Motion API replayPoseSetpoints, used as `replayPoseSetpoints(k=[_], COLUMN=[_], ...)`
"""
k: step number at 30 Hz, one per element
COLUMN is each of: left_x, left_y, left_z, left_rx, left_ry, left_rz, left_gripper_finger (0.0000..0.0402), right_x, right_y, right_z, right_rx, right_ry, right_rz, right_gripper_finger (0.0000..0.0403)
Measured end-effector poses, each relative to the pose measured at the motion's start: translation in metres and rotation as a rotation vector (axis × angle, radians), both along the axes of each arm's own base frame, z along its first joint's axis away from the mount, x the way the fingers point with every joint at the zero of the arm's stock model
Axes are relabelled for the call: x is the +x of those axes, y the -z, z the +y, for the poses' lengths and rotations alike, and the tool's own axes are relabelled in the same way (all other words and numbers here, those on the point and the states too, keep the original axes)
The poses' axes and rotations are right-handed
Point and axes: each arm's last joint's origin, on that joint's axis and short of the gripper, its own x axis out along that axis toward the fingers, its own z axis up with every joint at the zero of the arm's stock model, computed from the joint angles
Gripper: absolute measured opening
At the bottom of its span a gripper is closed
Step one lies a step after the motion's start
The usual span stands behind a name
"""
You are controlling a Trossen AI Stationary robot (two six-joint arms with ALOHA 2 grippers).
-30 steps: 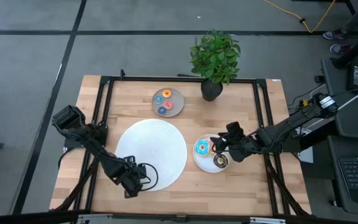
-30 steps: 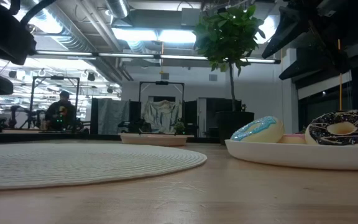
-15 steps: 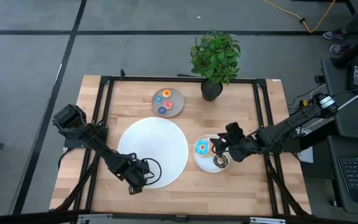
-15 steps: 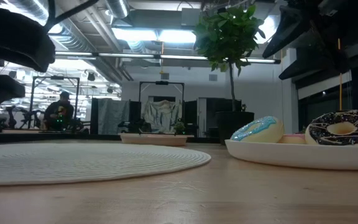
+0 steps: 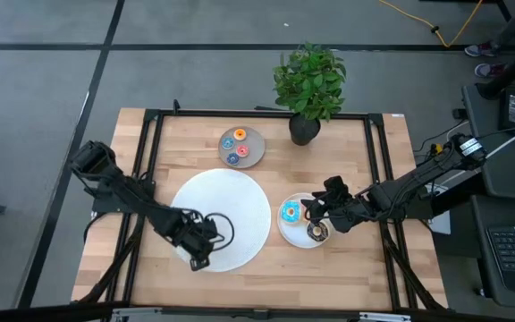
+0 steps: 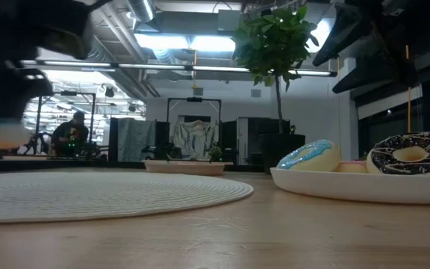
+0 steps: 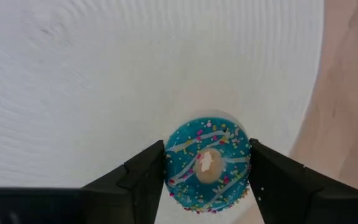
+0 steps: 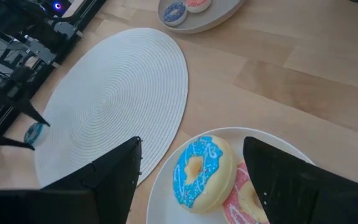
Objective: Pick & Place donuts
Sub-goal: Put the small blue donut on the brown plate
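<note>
From above, the wooden surface (image 5: 347, 268) carries a large white disc (image 5: 231, 201), and the left hand (image 5: 206, 243) hovers over its 7 o'clock edge, farther onto the disc than a second ago. The left wrist view shows its fingers clamped on a teal donut (image 7: 207, 165) above the disc: lifting is in hand, and next calls for carrying and releasing. The right hand (image 5: 316, 212) waits spread open over the white plate (image 8: 160, 186) holding a blue donut (image 8: 196, 169).

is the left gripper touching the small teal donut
Touching. In the left wrist view the left gripper has a finger pressed against each side of the teal donut, held over the white mat.
</note>
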Motion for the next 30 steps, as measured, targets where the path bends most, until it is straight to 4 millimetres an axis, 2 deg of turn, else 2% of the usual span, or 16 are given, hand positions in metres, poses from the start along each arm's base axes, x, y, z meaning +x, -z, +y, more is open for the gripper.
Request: replayPoseSetpoints(k=[11,21,30], left_x=[0.021,0.035,0.035], left_y=[-0.022,-0.027,-0.030], left_z=[0.062,0.132,0.200], left_rx=[0.052,0.070,0.077], left_ry=[-0.099,-0.166,-0.273], left_rz=[-0.082,-0.092,-0.100], left_gripper_finger=[0.0205,0.0205,0.0200], right_x=[0.000,0.001,0.001], right_y=[0.000,-0.001,-0.001], right_z=[0.000,0.000,0.000], right_rx=[-0.004,-0.001,-0.004], right_ry=[0.004,0.004,0.003], right_rz=[-0.004,-0.013,-0.011], right_gripper_finger=[0.0283,0.0283,0.0283])
